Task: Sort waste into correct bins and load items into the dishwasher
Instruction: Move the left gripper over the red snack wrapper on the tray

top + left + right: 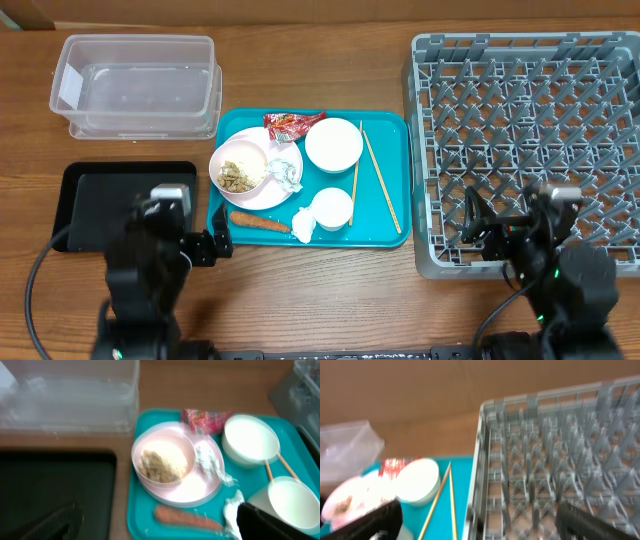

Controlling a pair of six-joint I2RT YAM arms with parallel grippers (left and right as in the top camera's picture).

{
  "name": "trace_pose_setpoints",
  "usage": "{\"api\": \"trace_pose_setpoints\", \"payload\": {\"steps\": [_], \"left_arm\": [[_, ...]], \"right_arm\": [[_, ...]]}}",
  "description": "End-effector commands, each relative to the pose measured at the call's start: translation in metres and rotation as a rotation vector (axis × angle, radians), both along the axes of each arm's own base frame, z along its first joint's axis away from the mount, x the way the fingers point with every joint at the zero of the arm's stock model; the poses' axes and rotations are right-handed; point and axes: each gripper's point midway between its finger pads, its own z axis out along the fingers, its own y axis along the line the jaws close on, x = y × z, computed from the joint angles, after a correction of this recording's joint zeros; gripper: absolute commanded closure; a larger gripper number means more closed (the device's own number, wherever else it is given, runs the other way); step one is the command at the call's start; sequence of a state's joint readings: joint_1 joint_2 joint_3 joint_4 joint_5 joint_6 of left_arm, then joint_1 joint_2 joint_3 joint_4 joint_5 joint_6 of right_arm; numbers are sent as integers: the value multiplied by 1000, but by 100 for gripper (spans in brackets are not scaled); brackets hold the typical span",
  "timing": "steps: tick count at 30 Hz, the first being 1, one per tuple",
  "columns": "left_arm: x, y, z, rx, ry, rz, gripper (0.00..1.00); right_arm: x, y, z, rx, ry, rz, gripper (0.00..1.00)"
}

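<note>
Centrally, your pale pink plate (250,141) holds beige rice-like scraps (238,176) beside crumpled foil (285,172); left gripper (157,522) and right gripper (480,522) both gape, empty.

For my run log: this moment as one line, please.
left hand: open, empty | right hand: open, empty | grey plastic dish rack: nothing loaded | teal rectangular tray: not yet cleared

Materials and finishes, bench lot

Bench (330,60): brown wood grain, matt. Tub (135,42): clear plastic, smooth, glossy. Shallow tray (100,195): black plastic, satin. Large tray (395,140): teal plastic, smooth. Dish rack (425,120): grey moulded plastic, matt. Chopsticks (380,180): pale wood. Bowl (333,145): white, glossy. Wrapper (290,124): red shiny film. Foil wad (285,170): crinkled, metallic. Tissue (303,225): white paper, rumpled.
</note>
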State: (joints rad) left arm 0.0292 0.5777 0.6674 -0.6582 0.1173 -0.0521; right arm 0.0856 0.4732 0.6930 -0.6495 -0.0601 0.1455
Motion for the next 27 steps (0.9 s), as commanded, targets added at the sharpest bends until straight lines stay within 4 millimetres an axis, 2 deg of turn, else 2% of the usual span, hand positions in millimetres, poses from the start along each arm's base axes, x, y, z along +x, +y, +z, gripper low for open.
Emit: {"api": "trace_pose_setpoints", "payload": {"steps": [1,5,7,9,12,17,20,24,27], "left_arm": [[5,-16,27,-64,134,-73,0],[-7,-15,40,-72,382,-58,0],[-6,-9,44,-51,436,-32,0],[1,-13,44,-70,455,-47,0],[25,-21,51,-104,389,-88,0],[81,-22,61,-112,254,-94,0],[115,-21,52,-111,226,-98,0],[160,-27,25,-113,219,-118,0],[184,-35,5,-112,220,-138,0]], "right_arm": [[9,7,24,19,93,27,0],[14,7,22,3,316,25,0],[18,8,20,-1,372,24,0],[22,8,11,-5,421,23,0],[26,8,4,-7,452,23,0],[33,7,-2,-14,468,13,0],[36,7,-4,-15,473,13,0],[40,6,-3,-20,464,5,0],[41,2,-3,-33,460,-15,0]]}}
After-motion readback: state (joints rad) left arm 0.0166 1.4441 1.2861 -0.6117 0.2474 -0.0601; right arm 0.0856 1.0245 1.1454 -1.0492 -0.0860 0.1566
